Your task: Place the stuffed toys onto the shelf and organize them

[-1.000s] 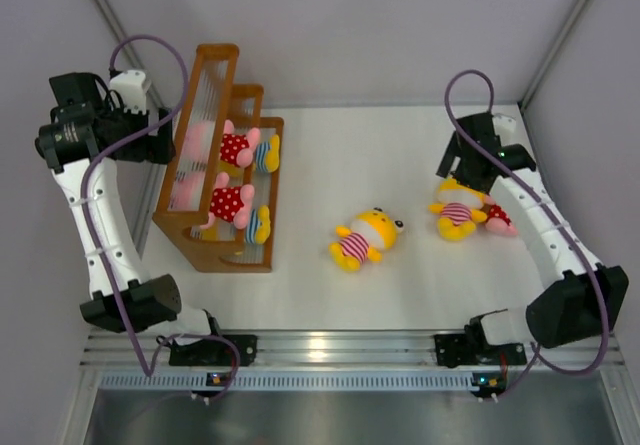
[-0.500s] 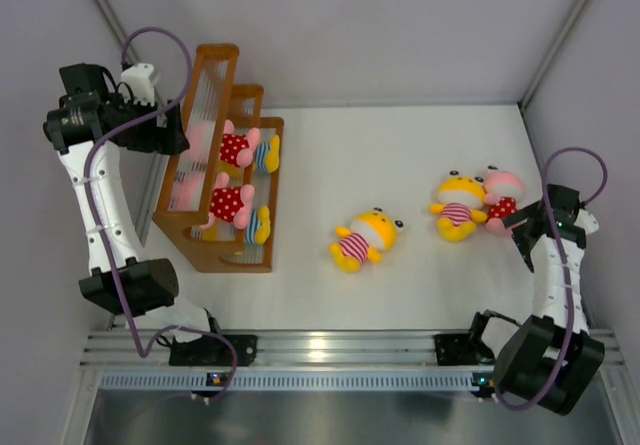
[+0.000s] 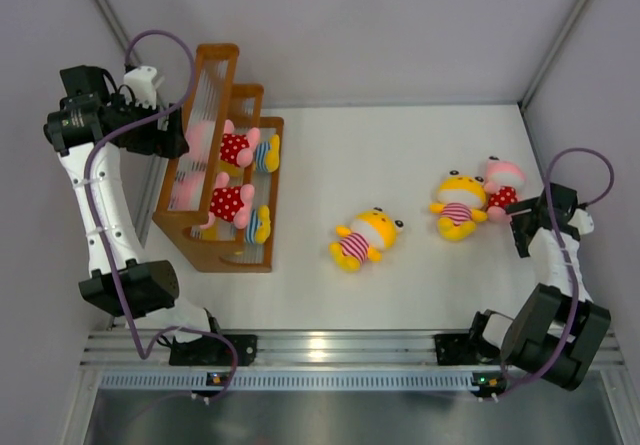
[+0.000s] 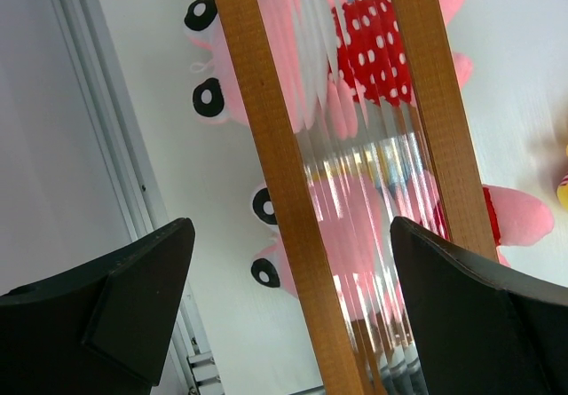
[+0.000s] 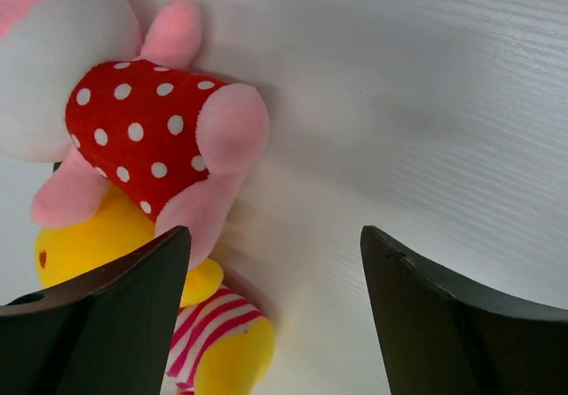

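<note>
The brown wooden shelf stands at the left and holds two pink-headed red-dotted toys and two yellow blue-striped toys. My left gripper is open and empty behind the shelf's tall back. In the left wrist view its jaws straddle a back rail, with the pink toys seen through the slats. On the table lie a yellow pink-striped toy, another one and a pink red-dotted toy. My right gripper is open and empty just right of that pair, with the pink toy at its left finger.
The grey side walls stand close to both arms. A metal post runs beside the shelf's back. The second yellow toy lies against the pink one in the right wrist view. The white tabletop stretches between the shelf and the loose toys.
My right arm has drawn back from over the two right-hand toys and now sits low at their right. The pink toy shifted slightly. My left gripper moved closer to the shelf's back.
</note>
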`<move>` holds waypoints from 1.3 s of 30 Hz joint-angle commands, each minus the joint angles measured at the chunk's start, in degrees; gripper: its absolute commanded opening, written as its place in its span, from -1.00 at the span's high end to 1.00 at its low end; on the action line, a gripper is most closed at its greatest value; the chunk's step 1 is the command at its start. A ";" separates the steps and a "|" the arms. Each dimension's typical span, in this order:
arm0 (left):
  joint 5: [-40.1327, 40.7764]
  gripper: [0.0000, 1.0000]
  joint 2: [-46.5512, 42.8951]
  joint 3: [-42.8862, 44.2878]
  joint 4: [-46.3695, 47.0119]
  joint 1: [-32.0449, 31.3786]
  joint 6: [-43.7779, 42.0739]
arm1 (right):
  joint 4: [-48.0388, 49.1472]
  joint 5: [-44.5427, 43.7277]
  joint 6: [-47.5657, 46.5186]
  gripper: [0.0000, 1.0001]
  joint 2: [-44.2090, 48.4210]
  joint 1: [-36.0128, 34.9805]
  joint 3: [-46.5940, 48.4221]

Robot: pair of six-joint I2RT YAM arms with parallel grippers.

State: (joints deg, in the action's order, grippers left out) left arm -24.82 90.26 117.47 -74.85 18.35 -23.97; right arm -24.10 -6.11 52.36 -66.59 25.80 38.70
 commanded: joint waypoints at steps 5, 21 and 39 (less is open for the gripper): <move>-0.76 -0.96 0.09 0.83 1.28 -0.16 -0.29 | 2.55 -0.14 2.48 -0.62 1.73 0.65 5.60; 1.88 -0.96 0.97 1.36 1.46 -0.16 0.50 | 6.61 -1.26 11.88 -0.63 -18.93 -5.68 9.73; 2.93 -0.96 2.20 1.36 1.46 -0.16 -3.10 | 1.77 -18.94 -5.41 1.00 -8.47 -6.90 27.73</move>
State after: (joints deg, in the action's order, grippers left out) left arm -21.87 92.44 117.49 -74.78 18.33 -25.04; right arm -23.33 -18.90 53.58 -80.01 20.27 57.08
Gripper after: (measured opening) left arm 0.982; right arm 0.034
